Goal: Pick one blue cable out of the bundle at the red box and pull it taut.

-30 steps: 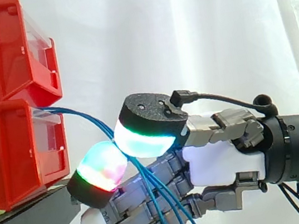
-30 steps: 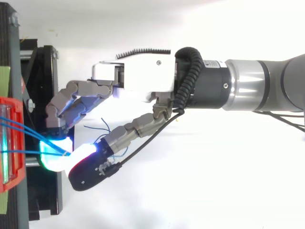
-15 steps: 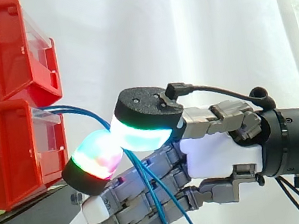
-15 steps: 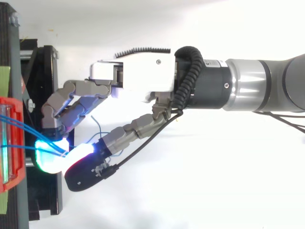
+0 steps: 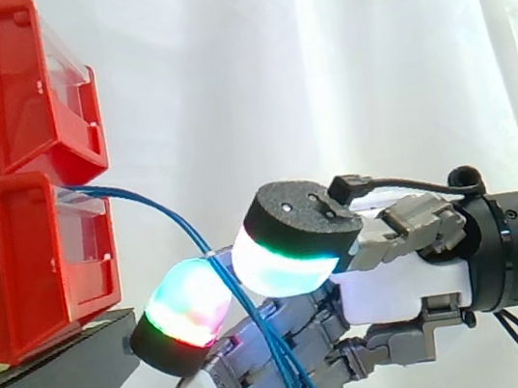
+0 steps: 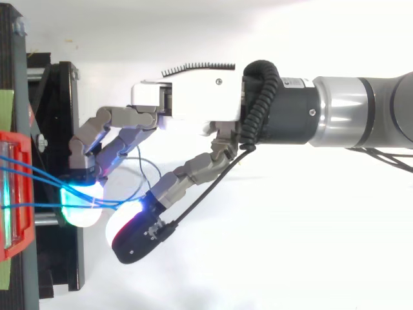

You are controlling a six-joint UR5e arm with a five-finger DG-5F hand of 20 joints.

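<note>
Thin blue cables (image 5: 159, 207) curve from glossy red box (image 5: 15, 260), loose between robot hand's parted pads.

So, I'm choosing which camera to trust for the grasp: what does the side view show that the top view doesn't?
Side view: two stacked red bins, with the blue cables leaving the lower one and arcing down between the pads. Top view: the cables fanned apart at the bin, one looping loosely by the fingers, and the silver arm. Both: the hand with the cables loose between two glowing pads.
</note>
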